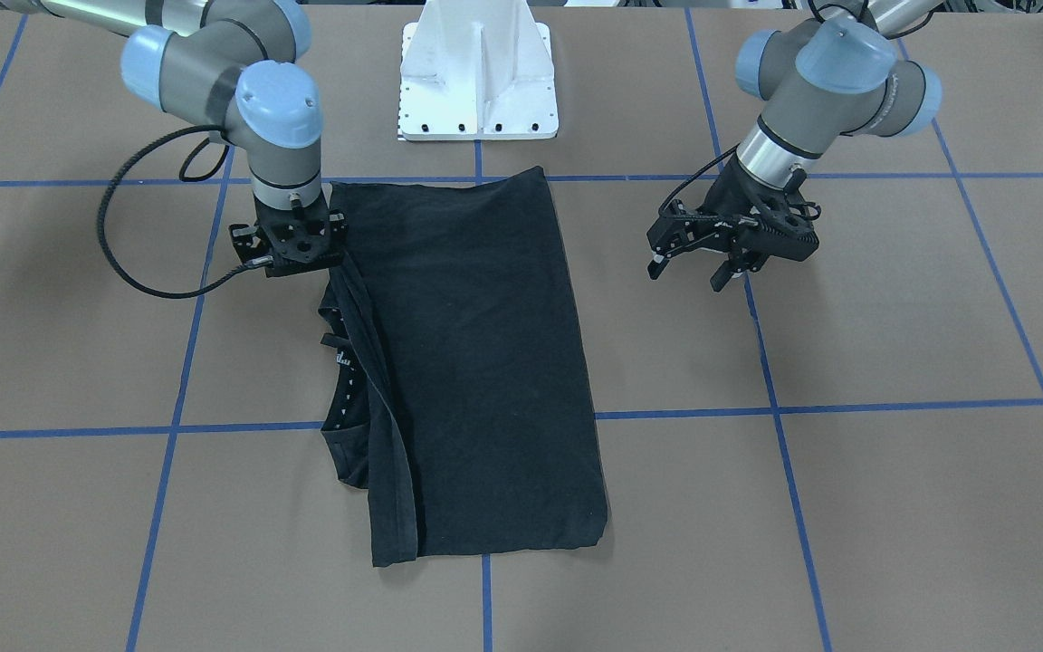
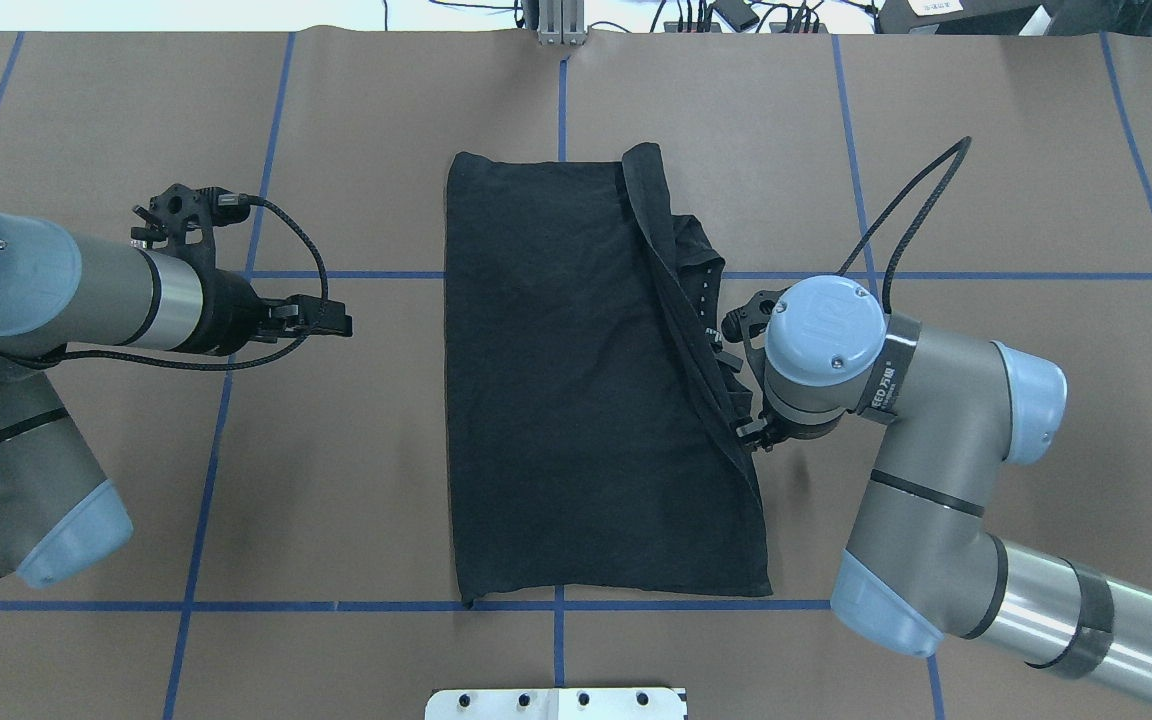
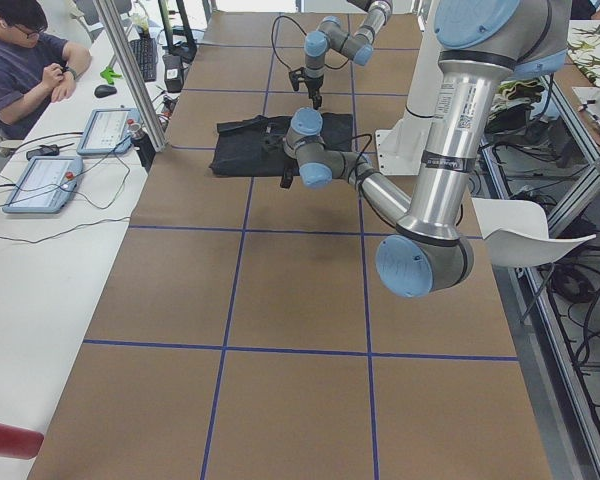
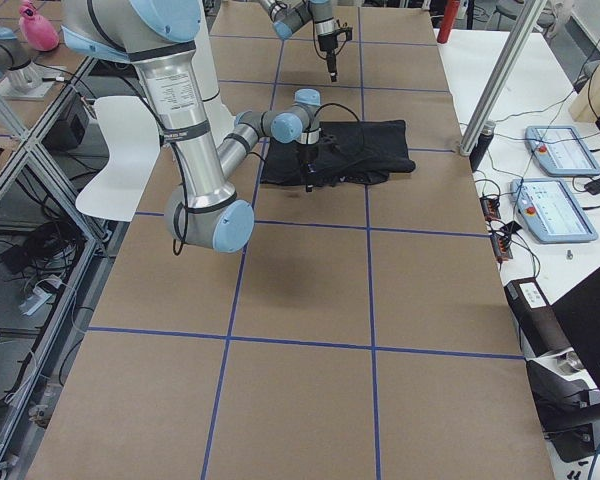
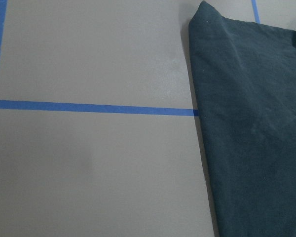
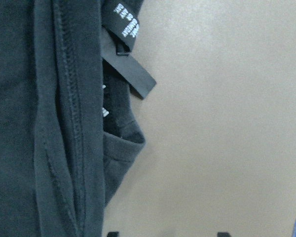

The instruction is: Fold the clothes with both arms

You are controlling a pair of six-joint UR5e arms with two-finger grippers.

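Overhead, your T-shirt (image 2: 556, 400) lies folded crosswise; right gripper (image 1: 295, 258) hangs at its 3 o'clock edge, left gripper (image 2: 334, 322) at 9, both spread. Next, likely fold again.

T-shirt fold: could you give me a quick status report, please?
Left gripper open, off the cloth. Right gripper open above the collar-side edge. T-shirt folded crosswise, lying flat. No obstruction seen.

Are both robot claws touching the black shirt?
No: the left gripper hangs over the table, well apart from the T-shirt.
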